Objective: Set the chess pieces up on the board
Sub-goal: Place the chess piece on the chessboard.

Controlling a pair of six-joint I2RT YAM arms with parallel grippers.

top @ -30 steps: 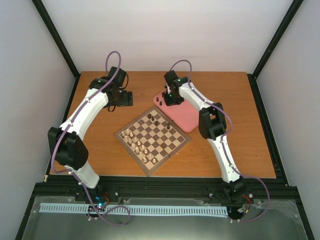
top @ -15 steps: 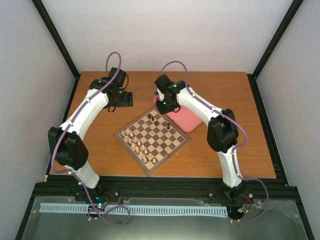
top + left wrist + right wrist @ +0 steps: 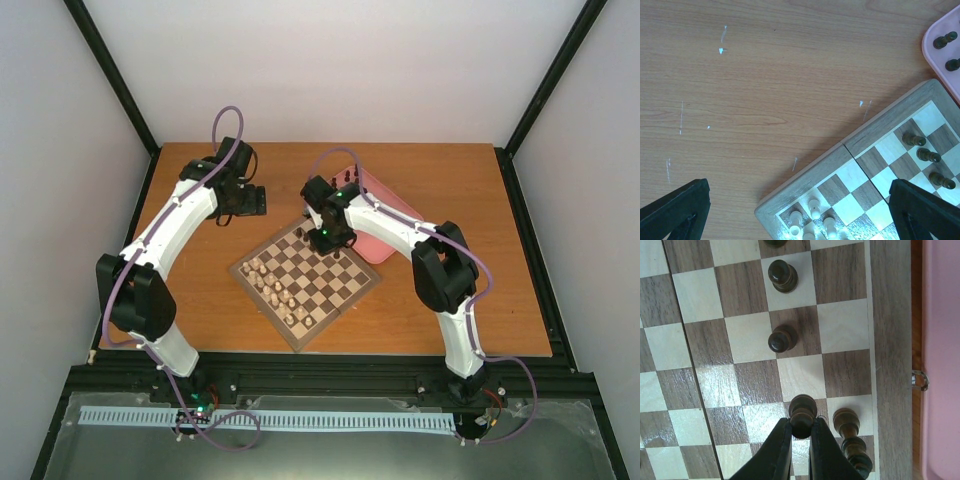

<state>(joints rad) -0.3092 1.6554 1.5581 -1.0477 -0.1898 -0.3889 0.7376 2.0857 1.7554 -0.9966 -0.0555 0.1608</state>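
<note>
The board (image 3: 335, 290) lies in the middle of the table, turned like a diamond. My right gripper (image 3: 322, 237) is over its far corner. In the right wrist view it (image 3: 801, 432) is shut on a dark chess piece (image 3: 802, 412), held upright over a dark square one row in from the board's border (image 3: 890, 340). Other dark pieces (image 3: 782, 338) stand on nearby squares, one (image 3: 846, 421) right beside the held piece. More dark pieces (image 3: 348, 178) stand on the pink tray. My left gripper (image 3: 250, 198) is open and empty over bare table, left of the board's far corner (image 3: 840, 155).
The pink tray (image 3: 375, 225) lies against the board's far right side and shows in the left wrist view (image 3: 942, 20) with two dark pieces (image 3: 945, 40). Pale cream chessmen (image 3: 275, 290) fill the board's near left rows. Black frame posts edge the table.
My right gripper has moved from over the pink tray toward me and left, onto the board's far corner, with a dark piece in it. The left arm has not moved.
</note>
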